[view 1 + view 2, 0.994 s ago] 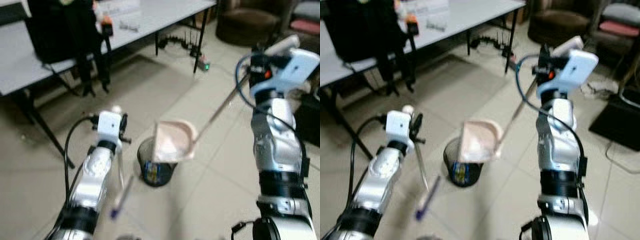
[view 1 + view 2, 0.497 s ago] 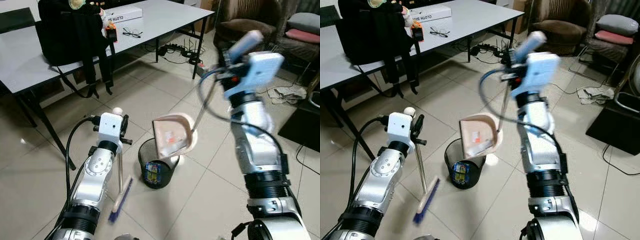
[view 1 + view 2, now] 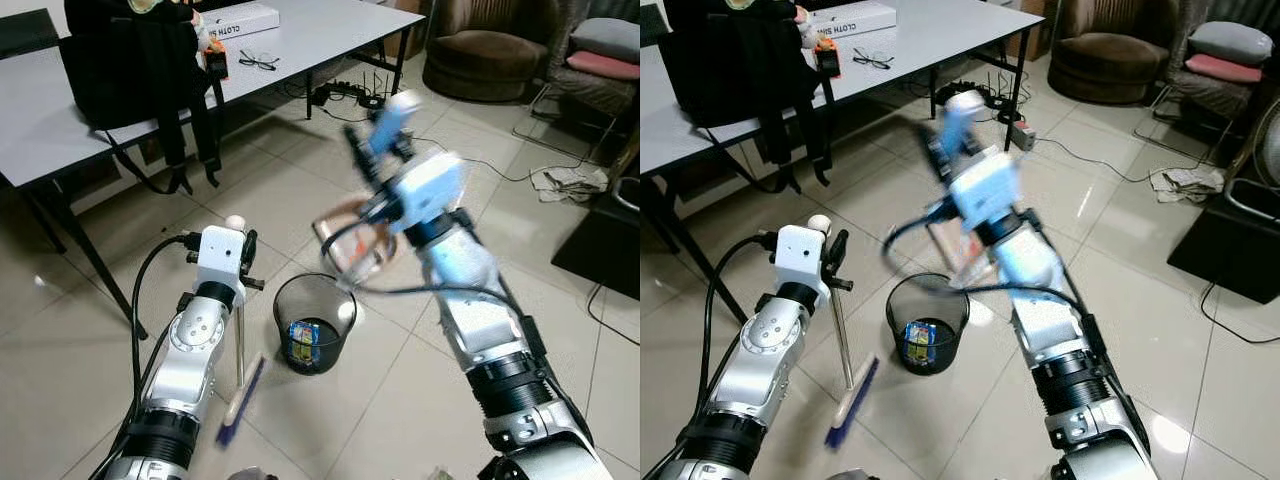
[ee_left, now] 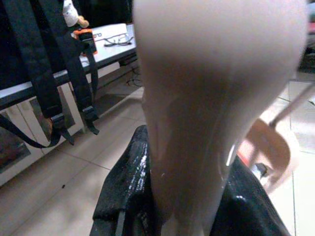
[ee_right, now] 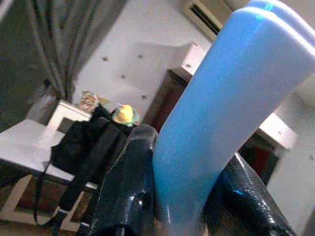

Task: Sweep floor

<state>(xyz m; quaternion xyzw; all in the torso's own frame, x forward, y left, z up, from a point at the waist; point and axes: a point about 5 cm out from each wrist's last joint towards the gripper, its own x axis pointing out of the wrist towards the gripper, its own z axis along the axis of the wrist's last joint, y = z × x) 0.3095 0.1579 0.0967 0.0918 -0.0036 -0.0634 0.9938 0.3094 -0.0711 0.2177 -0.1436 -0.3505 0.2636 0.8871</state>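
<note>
My left gripper (image 3: pixel 240 250) is shut on the cream top of a broom handle (image 4: pixel 197 108), which stands nearly upright. Its blue bristles (image 3: pixel 240 398) rest on the tiles left of a black wire bin (image 3: pixel 315 318). My right gripper (image 3: pixel 378 165) is shut on the blue handle (image 5: pixel 221 98) of a pink dustpan (image 3: pixel 352 240), black fingers (image 5: pixel 129 187) on each side. The dustpan hangs tilted just above the bin's far rim, blurred by motion. Some litter lies in the bottom of the bin.
A grey table (image 3: pixel 300 45) at the back left carries a black backpack (image 3: pixel 125 60), glasses and a box. Its legs and hanging straps stand near my left arm. A brown armchair (image 3: pixel 480 50) and floor cables (image 3: pixel 560 180) lie at the back right.
My right arm has swung left, bringing the dustpan toward the bin's far rim and turning it. The left arm and broom have stayed where they were.
</note>
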